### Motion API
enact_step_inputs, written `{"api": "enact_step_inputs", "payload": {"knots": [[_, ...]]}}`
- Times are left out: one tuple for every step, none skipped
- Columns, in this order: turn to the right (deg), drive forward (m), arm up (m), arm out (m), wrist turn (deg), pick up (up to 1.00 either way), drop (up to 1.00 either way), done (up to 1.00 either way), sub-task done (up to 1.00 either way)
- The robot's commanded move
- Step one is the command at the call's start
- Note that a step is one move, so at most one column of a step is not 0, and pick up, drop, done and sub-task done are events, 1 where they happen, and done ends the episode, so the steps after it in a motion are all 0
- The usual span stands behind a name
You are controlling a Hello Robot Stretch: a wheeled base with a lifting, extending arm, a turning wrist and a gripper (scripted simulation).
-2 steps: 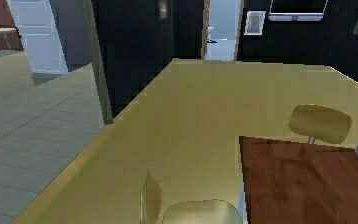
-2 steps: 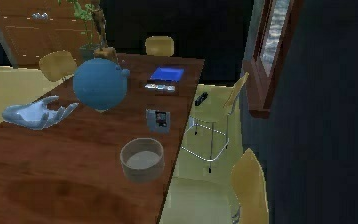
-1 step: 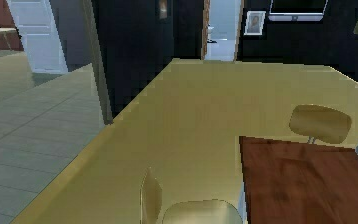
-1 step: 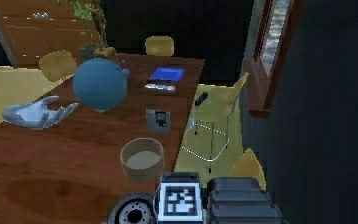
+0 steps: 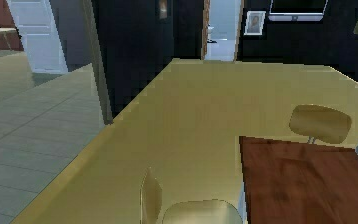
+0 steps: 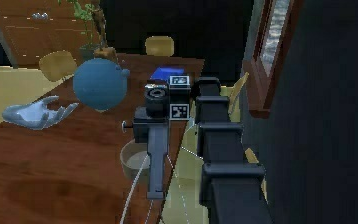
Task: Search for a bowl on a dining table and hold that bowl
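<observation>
The arm (image 6: 223, 150) lay over the desk (image 6: 52, 172), seemingly to bring jaws to the bowl (image 6: 132, 158); whether they held anything was unclear.

The desk (image 6: 47, 175), of reddish-brown wood, spans the left and middle of the arm side view. One corner of the desk (image 5: 297, 180) lies at the lower right of the forward view. At the left edge lies a pale bluish crumpled thing (image 6: 37, 112), with a round blue thing (image 6: 97, 85) just right of it. A tan bowl (image 6: 133, 156) stands low in the middle. A flat blue thing (image 6: 173, 73) lies higher up, and a plant (image 6: 90, 15) stands at the upper left.
</observation>
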Motion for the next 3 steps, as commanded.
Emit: {"api": "enact_step_inputs", "payload": {"knots": [[0.0,0.0,0.0,0.0,45.0,0.0,0.0,0.0,0.0],[0.0,0.0,0.0,0.0,45.0,0.0,0.0,0.0,0.0],[0.0,0.0,0.0,0.0,45.0,0.0,0.0,0.0,0.0]]}}
